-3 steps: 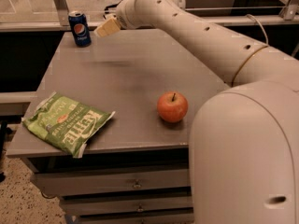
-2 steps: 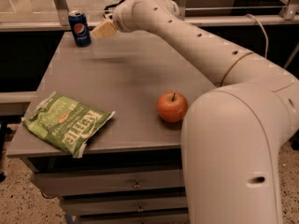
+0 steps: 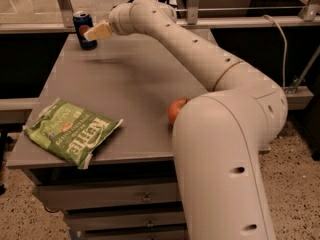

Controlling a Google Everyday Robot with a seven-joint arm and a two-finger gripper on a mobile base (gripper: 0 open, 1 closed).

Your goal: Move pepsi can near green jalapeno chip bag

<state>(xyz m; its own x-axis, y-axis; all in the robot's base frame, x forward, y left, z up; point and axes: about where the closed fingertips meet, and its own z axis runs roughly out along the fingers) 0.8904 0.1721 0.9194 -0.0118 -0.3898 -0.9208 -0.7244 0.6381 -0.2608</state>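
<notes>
Tool (image 3: pixel 98 32) at pepsi can (image 3: pixel 83 28), far corner of worktop (image 3: pixel 135 79); grip state cannot tell. Can apparently not yet lifted; green jalapeno chip bag (image 3: pixel 70 134) lies well apart, near front edge

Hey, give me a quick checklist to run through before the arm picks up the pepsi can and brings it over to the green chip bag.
1. The pepsi can stands upright at the table's far left corner: ok.
2. The end effector is at the can's right side: ok.
3. Firm grip on the can: cannot tell.
4. Nothing lies on the table between the can and the green jalapeno chip bag: ok.
5. The apple is off that path, to the right: ok.
6. The can is near the bag: not ok, it is across the table.
</notes>
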